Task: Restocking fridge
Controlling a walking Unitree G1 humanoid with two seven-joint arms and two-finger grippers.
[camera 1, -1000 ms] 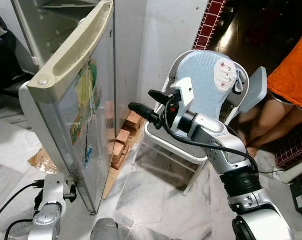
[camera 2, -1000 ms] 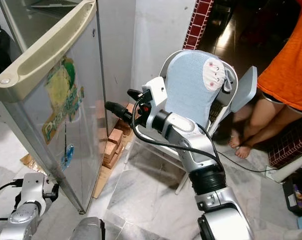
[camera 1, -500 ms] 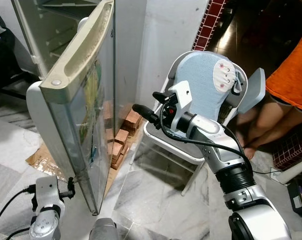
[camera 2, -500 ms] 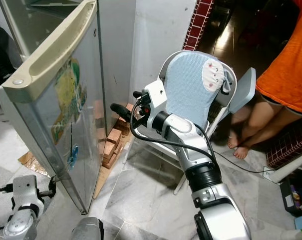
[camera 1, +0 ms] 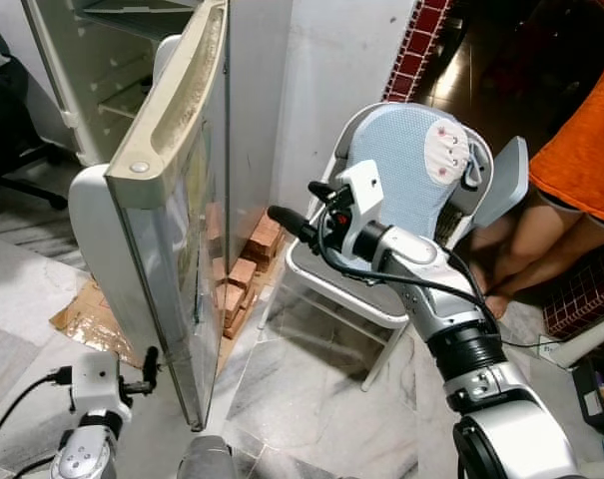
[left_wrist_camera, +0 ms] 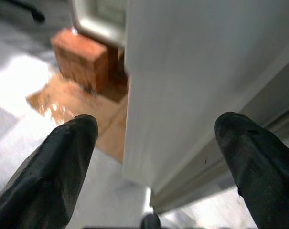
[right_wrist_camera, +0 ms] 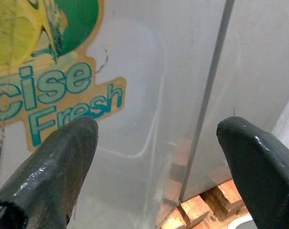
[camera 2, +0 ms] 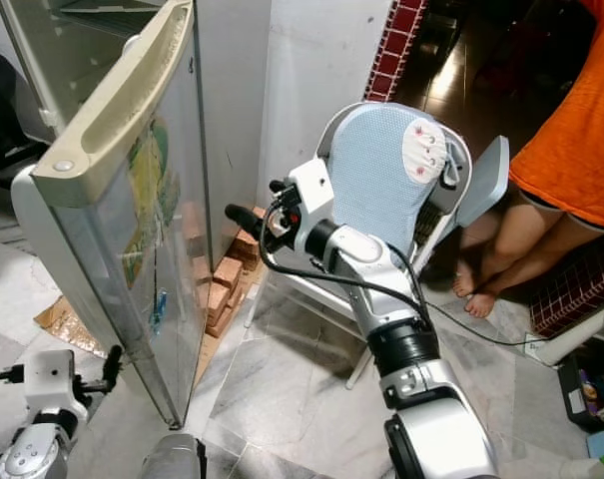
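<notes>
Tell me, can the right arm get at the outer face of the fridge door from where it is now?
Probably yes: the right gripper points at the fridge door with open air between them.

The fridge door [camera 1: 177,190] stands open, swung out toward the robot. Behind the door's far edge is the fridge body [camera 1: 102,60]. To the door's right, bricks [camera 1: 244,269] lie under the fridge body, with cardboard [camera 1: 82,317] on the floor below the door. Further right of the door stands a chair [camera 1: 411,190], and beyond the chair a person's legs [camera 1: 541,239].
</notes>
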